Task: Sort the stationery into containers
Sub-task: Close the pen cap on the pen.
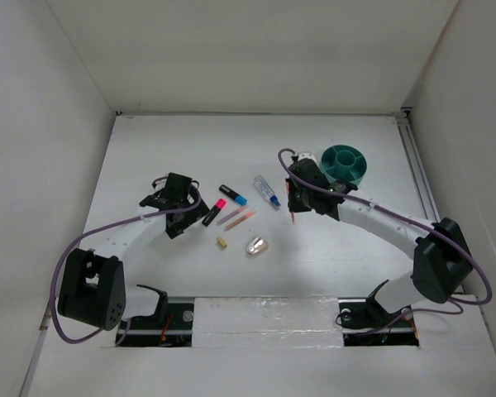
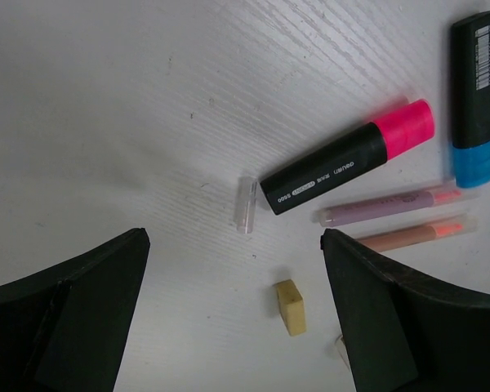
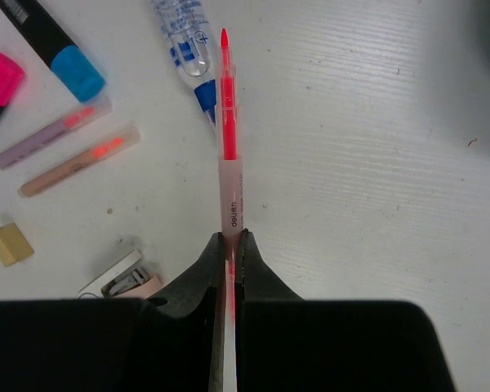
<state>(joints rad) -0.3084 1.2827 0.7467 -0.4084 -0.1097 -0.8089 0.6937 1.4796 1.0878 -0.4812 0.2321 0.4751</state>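
The right end effector is clamped on a pink pen, which juts straight out from the closed jaws toward the top of the wrist view, red tip bare. The tip ends beside a clear tube with a blue cap at upper centre. The left end effector hangs over the white worktop with its jaws wide apart and nothing held. A tan block lies between the jaws, and a clear cap sits just ahead of them.

Beyond the cap, toward the upper right of the left wrist view, lie a pink-capped marker, two thin pens side by side, and a blue-capped marker. A silver-pink piece rests at centre in the overhead view, just right of the block.

The teal bowl stands at upper right of the overhead view, close behind the right end effector. Its divided interior shows only teal plastic.

The pink-capped marker carries white print including "S600", and the blue-capped one bears a barcode. Print on the held pen and the tube is too small to read.
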